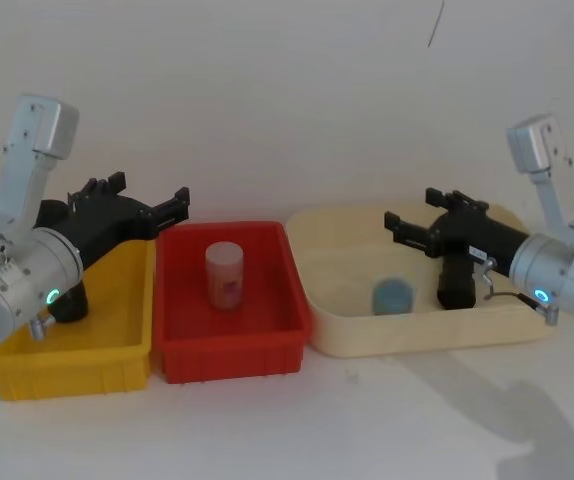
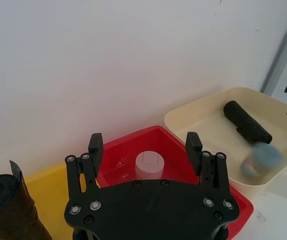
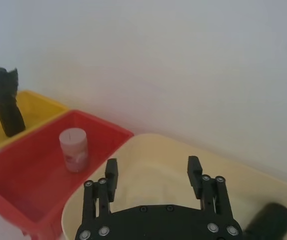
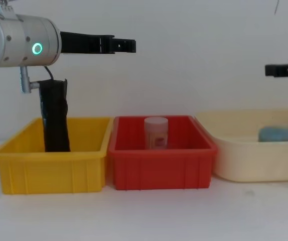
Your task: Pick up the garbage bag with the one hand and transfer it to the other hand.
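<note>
The garbage bag [image 4: 54,116] stands upright in the yellow bin [image 4: 51,164], rising above its rim, around the bin's middle. No fingers touch it. The left gripper [image 4: 121,46] hangs above the bin line, at about 1 o'clock from the bag's top in the chest view, on the green-ringed arm; its fingers [image 2: 95,145] are spread apart and hold nothing.

At 3 o'clock from the yellow bin sits the red bin [image 4: 161,163], touching it, with a pale lidded jar [image 4: 156,132] upright inside. Farther at 3 o'clock lies the cream tray [image 4: 249,160], holding a blue-grey round object [image 1: 394,296] and a plain black roll [image 2: 246,121] lying on its side. The right gripper [image 1: 399,228] hovers over that tray, fingers [image 3: 111,172] released and empty. All three containers rest on the white desk [image 1: 367,420].
</note>
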